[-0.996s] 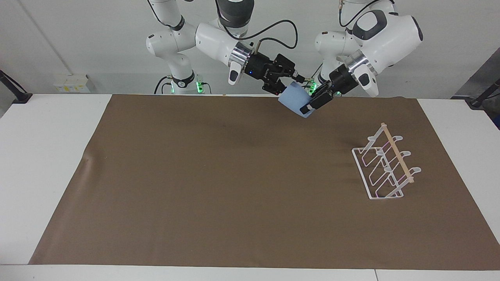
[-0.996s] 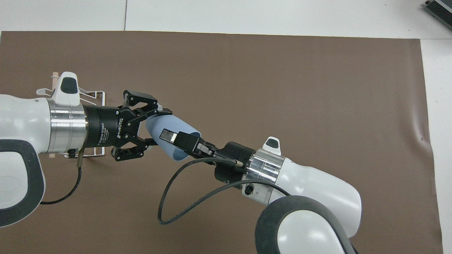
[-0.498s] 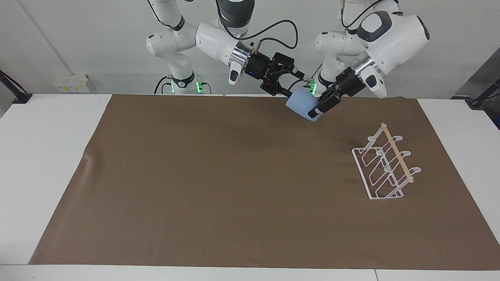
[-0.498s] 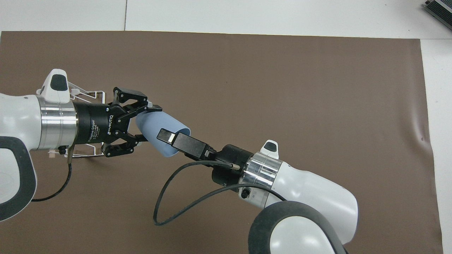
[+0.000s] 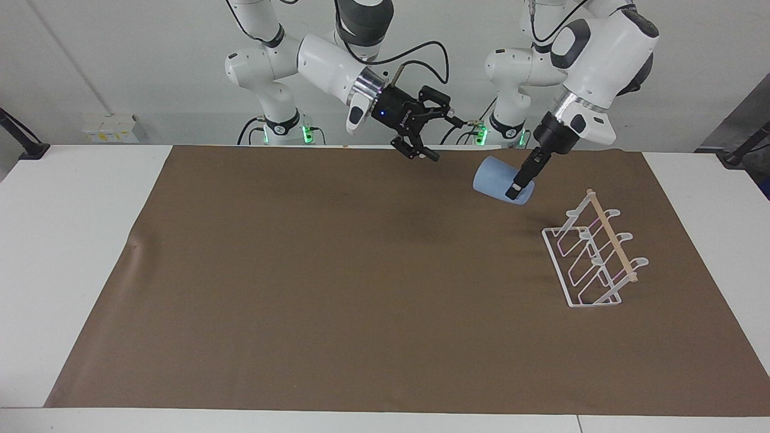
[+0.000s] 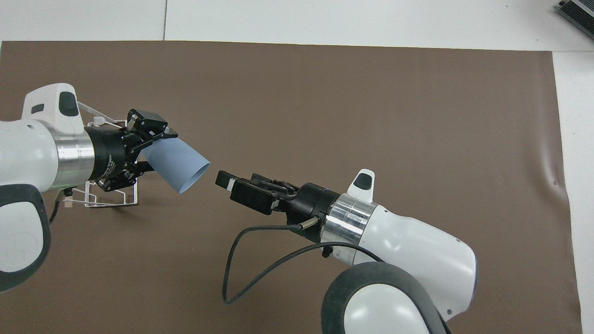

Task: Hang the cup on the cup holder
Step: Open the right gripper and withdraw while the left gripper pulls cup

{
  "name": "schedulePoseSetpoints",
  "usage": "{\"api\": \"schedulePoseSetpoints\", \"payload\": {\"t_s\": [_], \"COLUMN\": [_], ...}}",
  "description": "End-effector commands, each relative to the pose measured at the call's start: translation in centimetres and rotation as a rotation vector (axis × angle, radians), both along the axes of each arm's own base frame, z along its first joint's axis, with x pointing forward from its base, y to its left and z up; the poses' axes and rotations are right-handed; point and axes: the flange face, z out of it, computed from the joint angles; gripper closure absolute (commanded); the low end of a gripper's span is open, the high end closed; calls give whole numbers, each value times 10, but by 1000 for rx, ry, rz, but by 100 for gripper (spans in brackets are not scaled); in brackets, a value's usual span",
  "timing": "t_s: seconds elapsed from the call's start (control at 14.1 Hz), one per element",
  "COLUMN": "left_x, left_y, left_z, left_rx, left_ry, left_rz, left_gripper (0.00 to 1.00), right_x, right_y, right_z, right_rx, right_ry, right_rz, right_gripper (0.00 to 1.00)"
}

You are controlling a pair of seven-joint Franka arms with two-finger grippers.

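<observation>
The right gripper [image 5: 434, 133] hung empty in the air over the brown mat's [image 5: 337, 282] edge nearest the robots, its two fingers spread apart and clear of everything. Beside it, toward the left arm's end of the tabletop [image 5: 72, 240], the left gripper [image 5: 522, 180] held the light-blue cup [image 5: 496, 187] aloft, fingers clamped on its narrow closed end. The cup lay tilted on its side, its wide open rim pointing toward the right gripper, a clear gap between the two. In the overhead view the left gripper [image 6: 139, 150] and the cup [image 6: 178, 164] faced the right gripper [image 6: 232, 183] across that gap, the cup's mouth aimed at the dark fingers.

Farther from the robots, near the left arm's end of the mat, stood the white wire cup holder [image 5: 592, 258], its wooden rod running along the top and its looped prongs bare. The cup hung in the air above the mat, near the holder but apart from it, touching no prong. From overhead, the left arm covered most of the cup holder [image 6: 111, 197].
</observation>
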Motion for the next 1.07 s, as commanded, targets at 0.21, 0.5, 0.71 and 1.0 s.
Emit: {"api": "schedulePoseSetpoints", "payload": {"t_s": [0.21, 0.5, 0.71, 1.0], "left_x": [23, 46, 63, 82], "left_y": [12, 36, 61, 84], "left_z": [9, 11, 4, -17], "left_rx": [256, 404, 524, 614], "left_ry": [-224, -377, -437, -456], "left_rz": [-55, -75, -102, -133], "left_gripper": [100, 100, 100, 100], "right_x": [20, 48, 69, 96], "right_y": [-34, -67, -91, -119], "right_z": [-13, -15, -12, 19], "right_rx": [-291, -554, -668, -796], "right_ry": [-252, -465, -541, -532], "right_rz": [112, 244, 380, 610], "right_gripper": [0, 0, 0, 0]}}
